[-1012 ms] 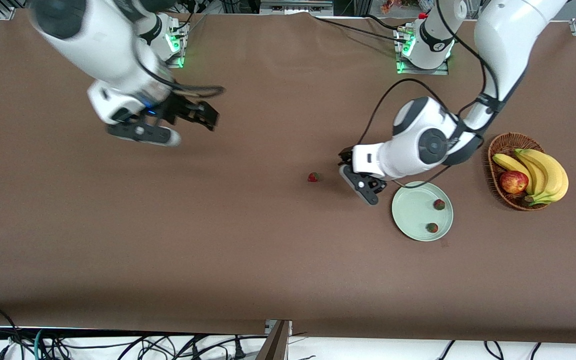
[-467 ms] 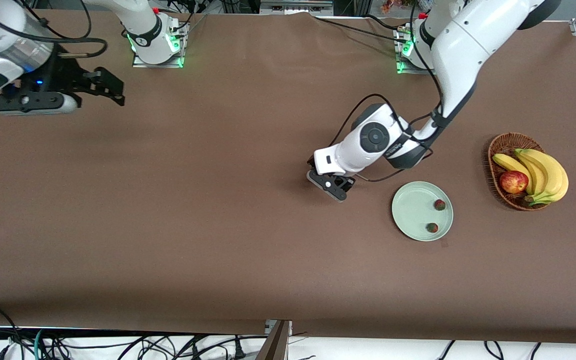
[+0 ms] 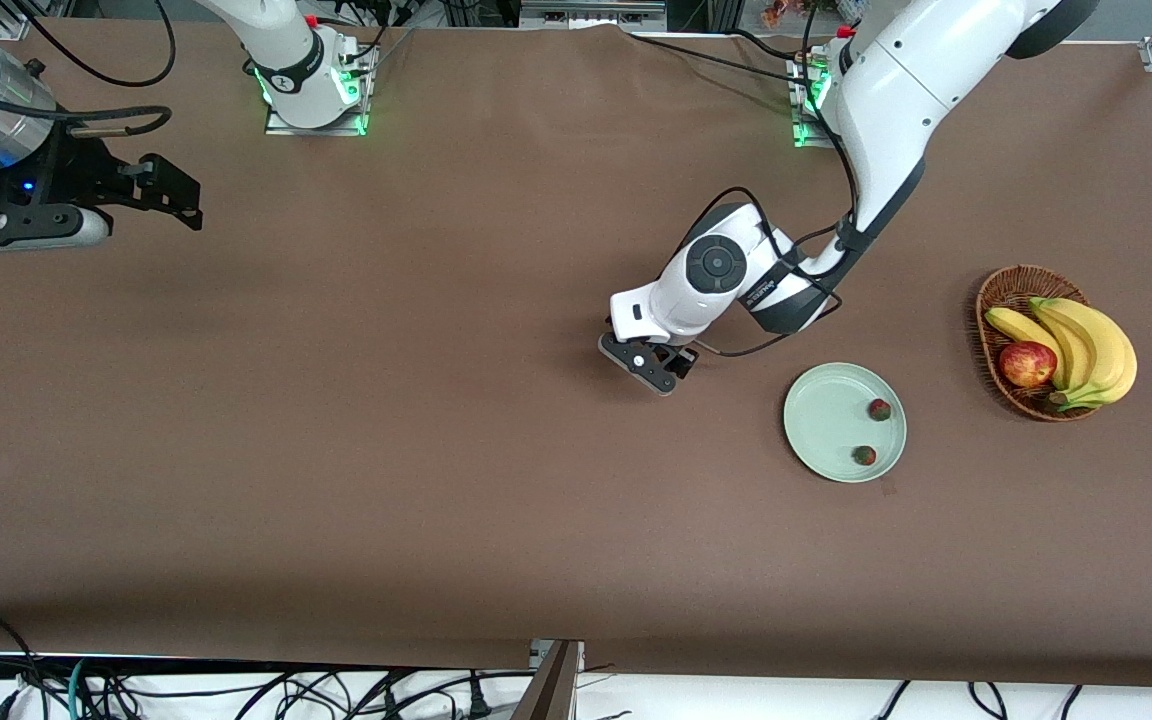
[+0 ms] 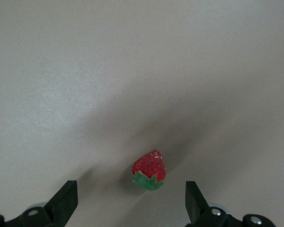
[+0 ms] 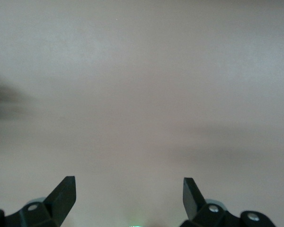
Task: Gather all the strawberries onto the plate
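A small red strawberry [image 4: 149,170] with a green top lies on the brown table, seen in the left wrist view. My left gripper [image 4: 131,198] is open and hangs over it, its fingertips on either side and apart from it. In the front view the left gripper [image 3: 639,362] hides this berry. Two more strawberries [image 3: 878,409] [image 3: 864,456] lie in the pale green plate [image 3: 816,440], toward the left arm's end from the gripper. My right gripper [image 3: 181,195] is open and empty over the right arm's end of the table; its wrist view [image 5: 129,194] shows only bare table.
A wicker basket [image 3: 1011,290] with bananas [image 3: 1086,340] and a red apple [image 3: 1027,363] stands beside the plate, toward the left arm's end. Cables run along the table's front edge.
My left gripper has moved from beside the plate toward the right arm's end and now covers the lone strawberry. My right arm has swung away to its own end of the table.
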`<state>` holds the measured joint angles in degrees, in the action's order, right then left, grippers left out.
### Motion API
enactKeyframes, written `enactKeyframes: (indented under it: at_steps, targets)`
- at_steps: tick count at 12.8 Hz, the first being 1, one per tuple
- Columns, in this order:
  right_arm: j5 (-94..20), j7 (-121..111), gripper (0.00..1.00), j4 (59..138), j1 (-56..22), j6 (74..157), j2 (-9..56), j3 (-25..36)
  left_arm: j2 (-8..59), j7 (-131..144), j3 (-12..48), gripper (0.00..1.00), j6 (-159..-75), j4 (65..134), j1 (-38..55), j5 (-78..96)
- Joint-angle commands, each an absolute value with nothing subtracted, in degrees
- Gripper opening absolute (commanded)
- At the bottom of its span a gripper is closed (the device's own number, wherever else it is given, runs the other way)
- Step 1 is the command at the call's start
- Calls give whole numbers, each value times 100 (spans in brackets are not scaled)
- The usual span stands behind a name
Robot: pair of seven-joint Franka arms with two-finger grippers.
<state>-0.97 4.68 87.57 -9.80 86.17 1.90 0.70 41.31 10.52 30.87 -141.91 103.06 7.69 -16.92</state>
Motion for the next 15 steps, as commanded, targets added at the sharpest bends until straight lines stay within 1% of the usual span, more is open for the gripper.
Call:
enactKeyframes:
  at_steps: [1, 3, 4, 5, 8, 10, 12, 13, 15]
  targets:
    - [9, 360, 100, 8807, -492, 8657, 158, -413, 4254, 1204, 2953, 91, -14238, 10152, 1010, -1855]
    - [9, 352, 100, 8763, -475, 8666, 176, -413, 4271, 1204, 2936, 72, -14238, 10099, 1046, -1863]
    - [9, 360, 100, 8745, -475, 8657, 193, -413, 4280, 1222, 2936, 71, -14238, 10099, 1081, -1855]
    - [17, 378, 100, 8728, -475, 8666, 193, -413, 4298, 1326, 2892, 67, -14238, 10099, 1151, -1863]
    - [114, 396, 100, 8640, -440, 8771, 237, -396, 4315, 1345, 2611, 28, -14238, 9985, 1441, -1863]
    - [132, 422, 100, 8543, -448, 8815, 324, -404, 4298, 1336, 2602, 13, -14230, 9976, 1415, -1863]
    - [307, 431, 100, 8482, -448, 8842, 334, -404, 4202, 1292, 2619, 8, -14151, 9984, 1275, -1863]
    - [325, 431, 100, 8490, -457, 9007, 351, -404, 3966, 1257, 2628, 8, -13976, 10019, 1118, -1863]
    - [325, 413, 100, 8490, -466, 9018, 360, -404, 3605, 943, 2837, 9, -13275, 9976, 775, -1802]
